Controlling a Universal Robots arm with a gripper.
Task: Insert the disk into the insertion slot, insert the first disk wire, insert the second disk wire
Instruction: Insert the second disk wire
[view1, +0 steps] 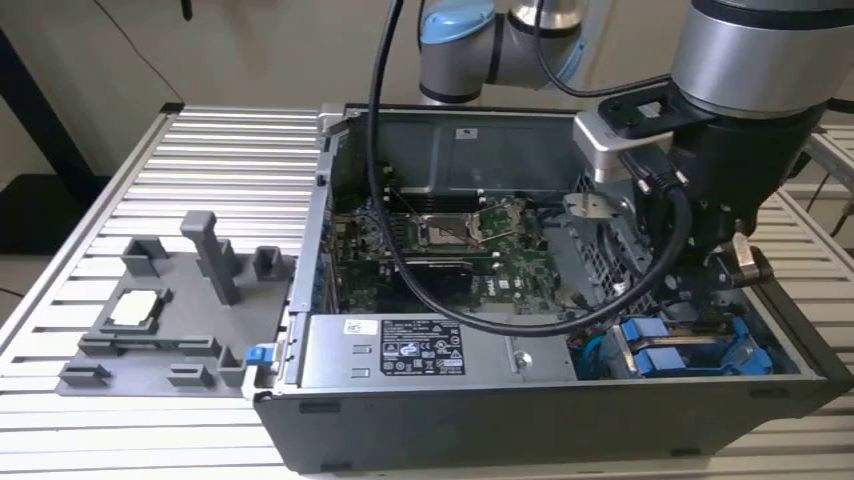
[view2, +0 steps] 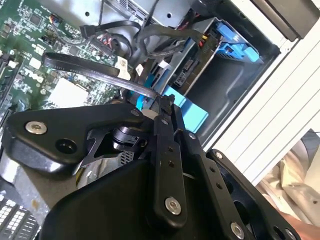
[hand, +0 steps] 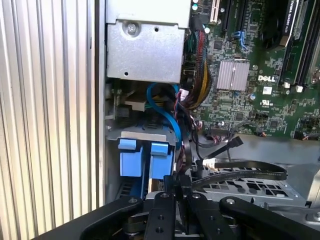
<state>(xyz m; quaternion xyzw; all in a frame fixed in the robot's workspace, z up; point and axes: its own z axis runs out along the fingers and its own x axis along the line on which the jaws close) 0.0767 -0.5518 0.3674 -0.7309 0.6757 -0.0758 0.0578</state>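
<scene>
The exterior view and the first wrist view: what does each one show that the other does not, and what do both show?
The exterior view alone has the grey fixture plate lying on the slatted table at the exterior view's left, outside the computer case, and the robot arm above the case.

The first wrist view alone has the pincer from close by, at a black cable.

Both show the green motherboard, the grey power-supply box and the blue carrier tabs.

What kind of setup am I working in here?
Likely a lab test bench for computer assembly: an open computer case with motherboard exposed, on a ribbed aluminium table, beside a grey fixture tray.
</scene>
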